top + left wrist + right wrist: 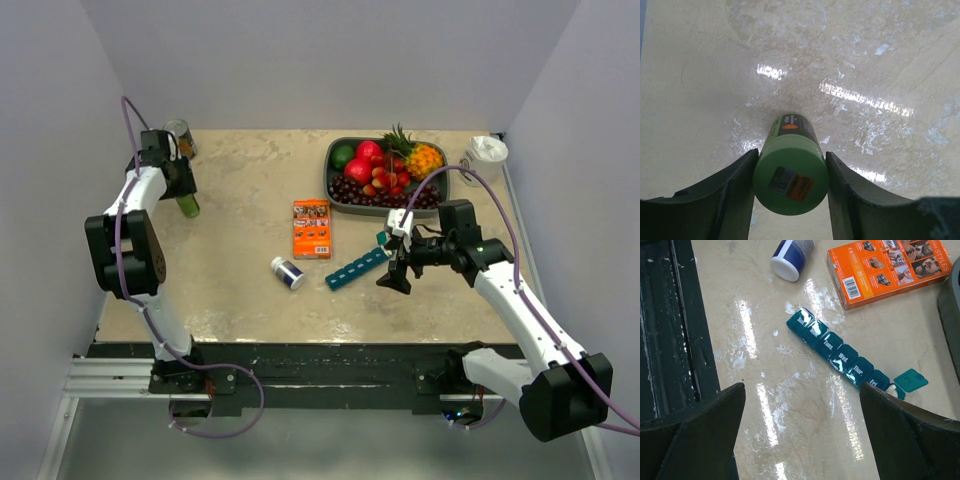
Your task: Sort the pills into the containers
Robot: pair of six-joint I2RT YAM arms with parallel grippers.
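Observation:
The containers are a teal strip of day-labelled compartments (356, 268) (840, 352) lying slantwise on the table. Its end lid (910, 380) stands open, and small white bits (891, 389), perhaps pills, show there, partly behind my right finger. My right gripper (392, 262) (802, 390) hovers wide open over bare table just beside the strip's open end, holding nothing. Far left at the back, my left gripper (183, 185) (790, 157) is shut on the cap of an upright green bottle (188, 206) (790, 175).
A white and blue pill bottle (287, 272) (791, 257) lies on its side left of the strip. An orange box (311, 227) (890, 267) lies behind it. A grey fruit tray (335, 180) sits back right, a can (181, 135) back left, a white cup (486, 152) at the far right.

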